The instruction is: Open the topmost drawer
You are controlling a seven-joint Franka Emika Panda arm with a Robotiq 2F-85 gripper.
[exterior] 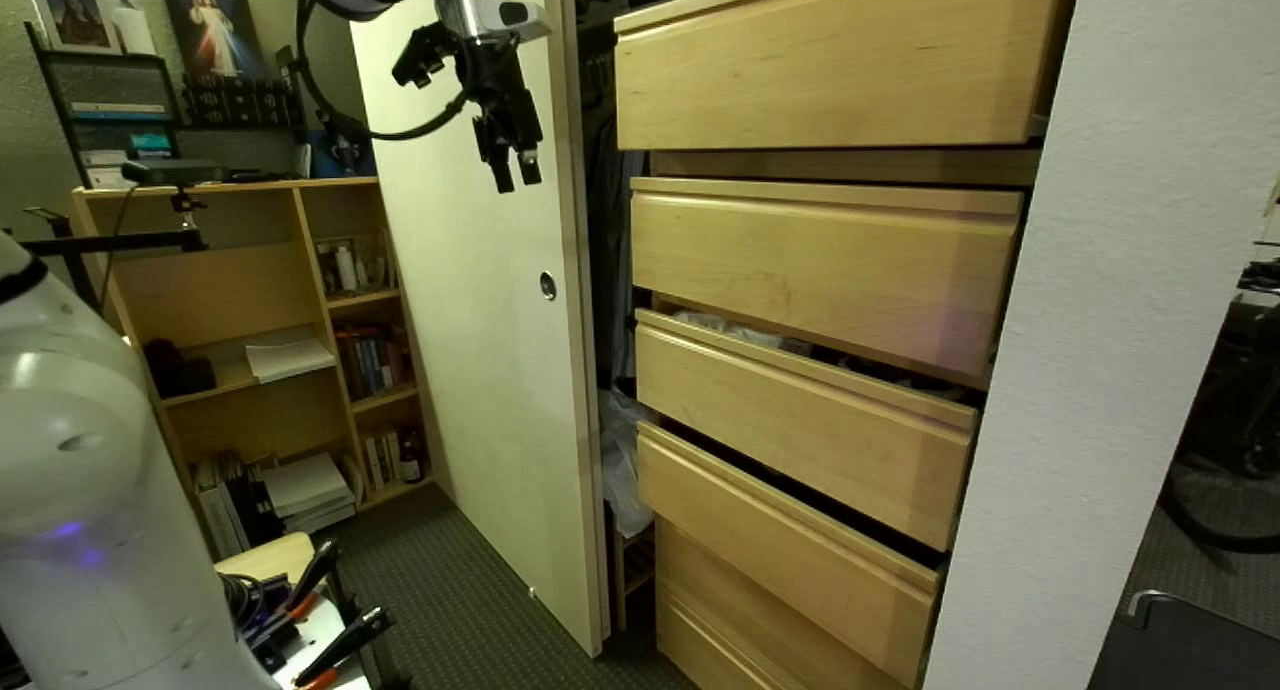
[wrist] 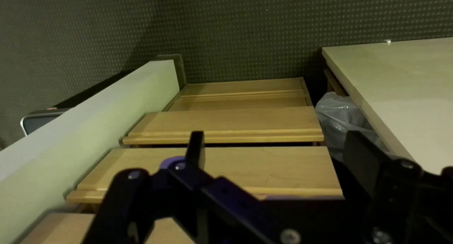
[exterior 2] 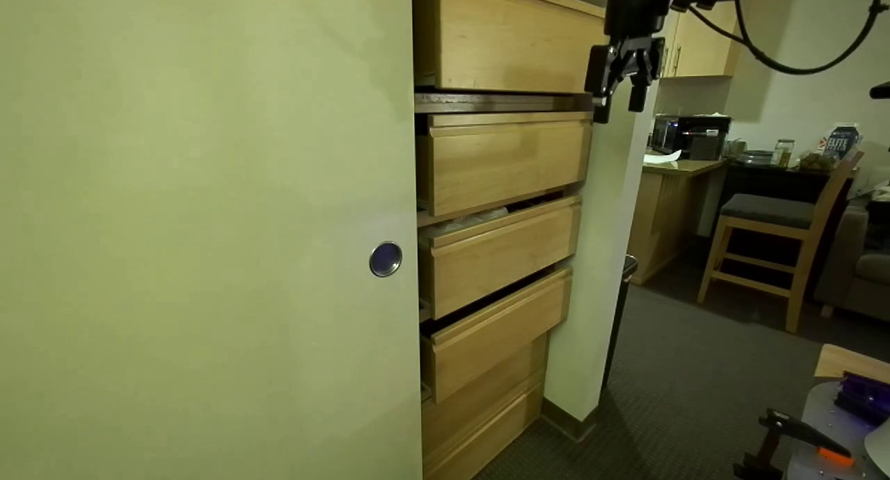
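The topmost drawer [exterior: 830, 70] has a plain blond wood front without a handle. It stands out from the cabinet, and its side wall shows in an exterior view [exterior 2: 425, 35]. Some pale contents show above its top edge. My gripper [exterior: 516, 173] hangs pointing down in front of the drawers, left of the top front in this view. In an exterior view [exterior 2: 619, 110] it overlaps the top drawer's right end, and I see no contact. In the wrist view [wrist: 276, 141] its fingers are wide apart with nothing between them. The topmost drawer cannot be made out for certain there.
Several lower drawers [exterior: 800, 400] stand out by differing amounts. A cream sliding door [exterior: 470, 350] with a round dark pull [exterior: 547, 286] is beside them. A white wall end [exterior: 1110, 300] borders the other side. A plastic bag [wrist: 343, 116] sits between drawers and door.
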